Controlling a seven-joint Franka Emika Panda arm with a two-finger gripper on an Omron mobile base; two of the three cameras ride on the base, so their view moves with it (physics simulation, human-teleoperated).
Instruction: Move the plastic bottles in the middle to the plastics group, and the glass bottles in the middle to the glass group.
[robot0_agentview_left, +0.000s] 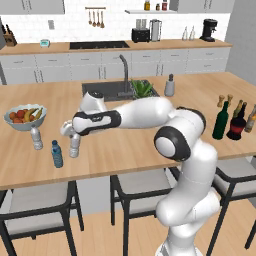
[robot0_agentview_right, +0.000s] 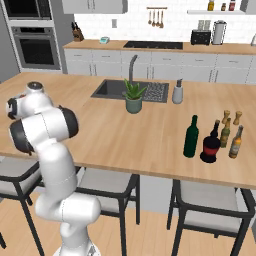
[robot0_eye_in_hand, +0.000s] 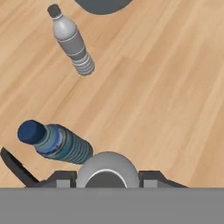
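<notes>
My gripper (robot0_agentview_left: 74, 134) is far out to the left over the island counter, shut on the small clear plastic bottle (robot0_agentview_left: 75, 146), which stands upright with its base on or just above the wood. In the hand view its grey top (robot0_eye_in_hand: 105, 168) sits between my fingertips (robot0_eye_in_hand: 61, 178). The plastics group is right beside it: a blue bottle (robot0_agentview_left: 57, 154) (robot0_eye_in_hand: 54, 142) and a clear one (robot0_agentview_left: 36, 139) (robot0_eye_in_hand: 72, 41). At the right end stand the tall green wine bottle (robot0_agentview_left: 220, 121) (robot0_agentview_right: 190, 137) and the squat dark bottle with a red label (robot0_agentview_left: 236, 125) (robot0_agentview_right: 210, 145), next to the slim brown glass group (robot0_agentview_left: 250, 117) (robot0_agentview_right: 235, 142).
A fruit bowl (robot0_agentview_left: 25, 117) sits just behind the small bottles. The sink (robot0_agentview_left: 107, 90), a potted plant (robot0_agentview_right: 133, 97) and a soap dispenser (robot0_agentview_left: 170, 86) are at the counter's back middle. Two wooden shakers (robot0_agentview_right: 226, 116) stand behind the glass bottles. Stools line the near edge.
</notes>
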